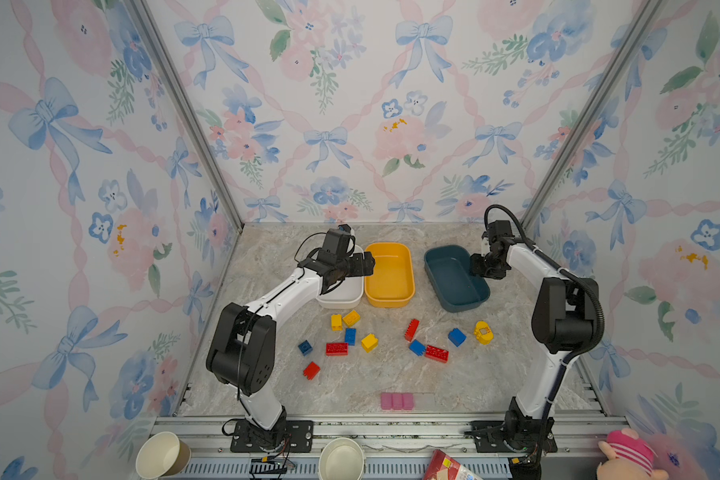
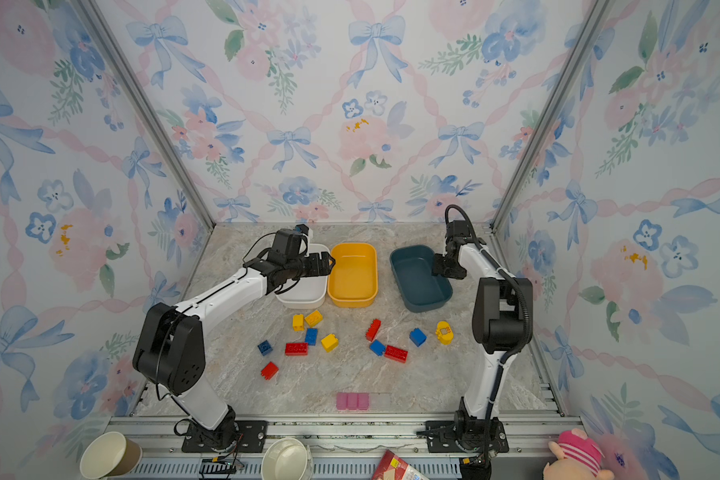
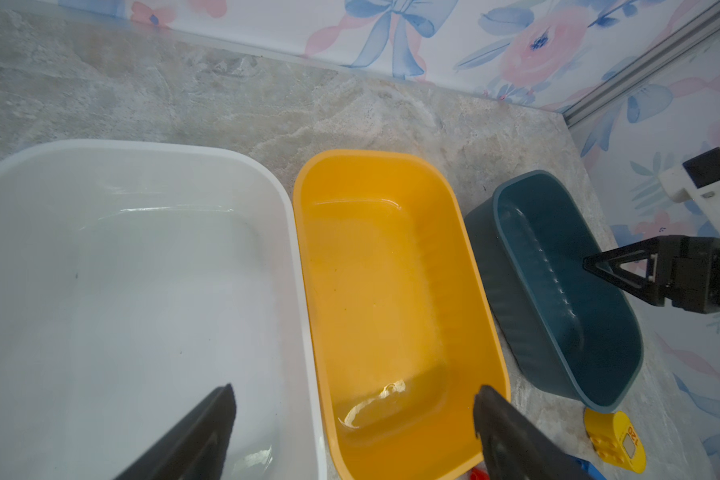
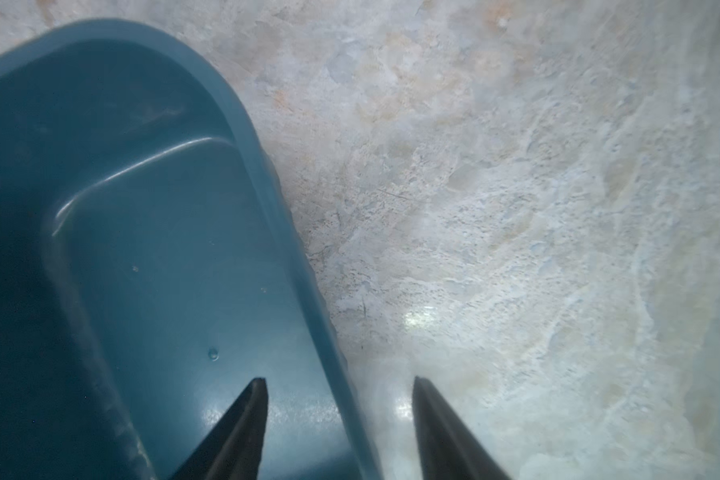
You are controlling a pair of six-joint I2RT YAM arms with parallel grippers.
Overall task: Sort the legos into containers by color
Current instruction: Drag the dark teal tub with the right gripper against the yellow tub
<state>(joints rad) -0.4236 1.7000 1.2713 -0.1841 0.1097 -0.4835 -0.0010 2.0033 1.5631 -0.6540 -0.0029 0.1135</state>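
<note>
Containers (image 1: 389, 302) hold no legos (image 1: 336, 348), all unsorted on table (image 1: 391, 374); left gripper (image 3: 356, 390) wide, empty; right gripper (image 4: 339, 380) part-open astride rim of teal tub (image 4: 267, 174)

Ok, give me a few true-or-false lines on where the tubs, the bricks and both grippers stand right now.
1. A yellow brick already lies in the yellow tub. False: no brick is in it; the bricks lie on the table.
2. The right gripper straddles the teal tub at its rim. True: one finger inside, one outside.
3. The left gripper holds a red brick. False: it is open and empty, above the white tub and the yellow one.
4. The yellow tub stands between the white and the teal one. True.
</note>
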